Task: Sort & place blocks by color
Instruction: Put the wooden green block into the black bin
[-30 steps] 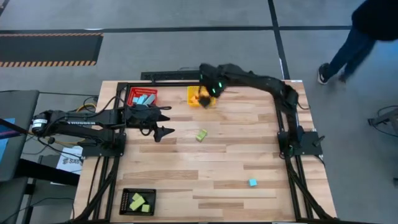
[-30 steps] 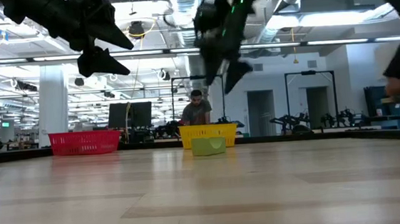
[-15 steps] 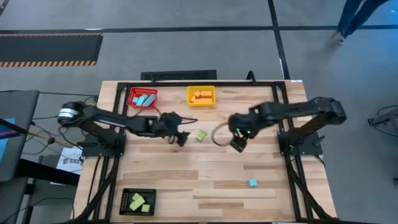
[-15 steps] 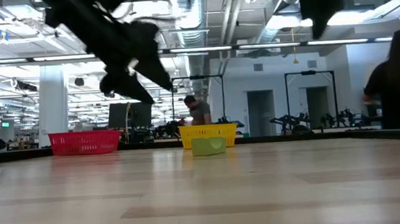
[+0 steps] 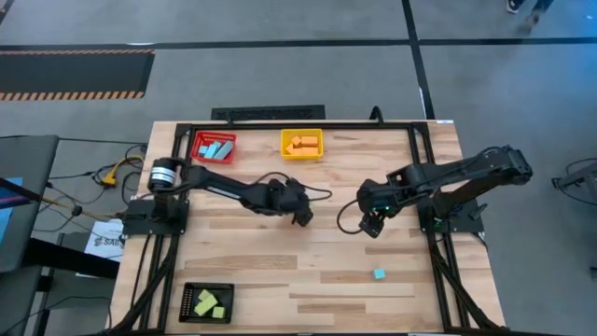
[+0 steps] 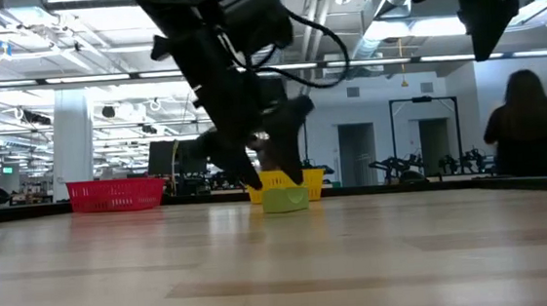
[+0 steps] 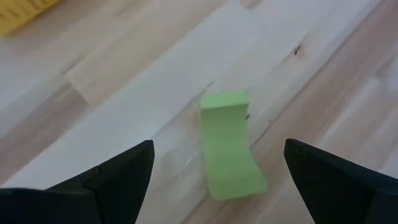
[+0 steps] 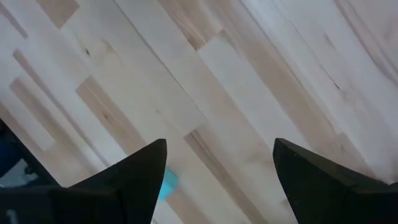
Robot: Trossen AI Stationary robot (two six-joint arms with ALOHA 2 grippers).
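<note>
A light green block (image 7: 229,146) lies flat on the wood near the table's middle. My left gripper (image 7: 217,148) is open and slants down over it, one finger on either side, touching nothing. In the low view, the green block (image 6: 285,200) sits just under this gripper (image 6: 277,172). In the high view, my left gripper (image 5: 303,215) hides it. My right gripper (image 5: 371,227) hangs open above bare wood to the right of the middle. A light blue block (image 5: 379,273) lies nearer the front edge, and it also peeks out beside a finger in the right wrist view (image 8: 166,182).
A red bin (image 5: 215,146) with blue blocks and a yellow bin (image 5: 302,144) with orange blocks stand at the far edge. A black bin (image 5: 206,301) with green blocks stands at the near left corner. A person (image 6: 527,123) stands beyond the table.
My left gripper has swung toward the table's right and come down, tipping steeply, until its open fingers stand on either side of the green block. My right gripper has left the yellow bin and gone toward the near right, staying high. The blocks have not moved.
</note>
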